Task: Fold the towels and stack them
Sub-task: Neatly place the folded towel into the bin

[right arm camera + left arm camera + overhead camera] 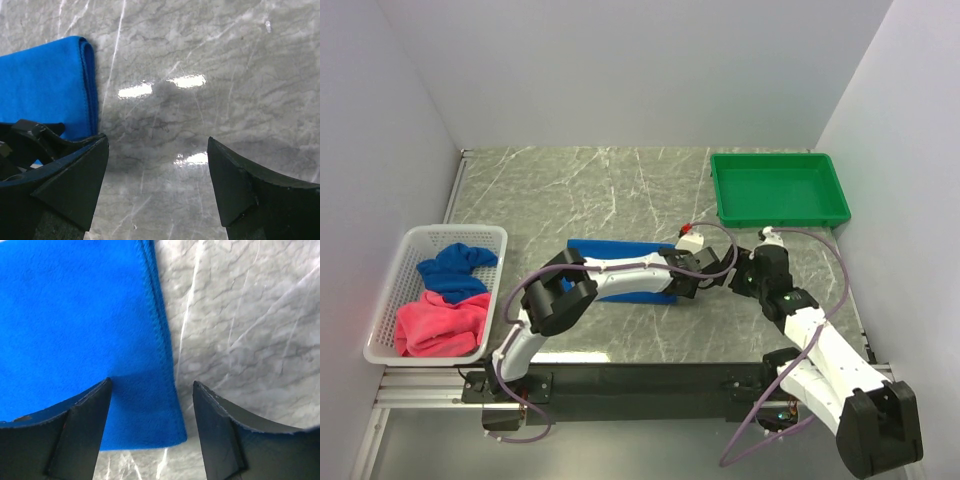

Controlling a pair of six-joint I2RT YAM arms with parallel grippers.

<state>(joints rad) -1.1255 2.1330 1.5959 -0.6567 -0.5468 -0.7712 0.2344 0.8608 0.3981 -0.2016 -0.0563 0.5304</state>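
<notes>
One royal blue towel (pixel 616 254) lies folded flat on the marble table, partly under my left arm. My left gripper (pixel 684 284) hovers open over its right end. In the left wrist view a corner of that towel (pixel 75 330) lies between the spread fingers of my left gripper (pixel 152 390), untouched. My right gripper (pixel 726 268) is just right of the towel, open over bare marble. The right wrist view shows the towel's folded edge (pixel 45 85) to the upper left of the right gripper (pixel 157 145). Another blue towel (pixel 456 268) and a pink-red towel (pixel 440 325) sit crumpled in the basket.
A white lattice basket (pixel 390 290) stands at the table's left edge. A green plastic tray (pixel 778 190) sits at the back right. Grey marble table (pixel 570 200) spreads behind the folded towel. White walls close in on three sides.
</notes>
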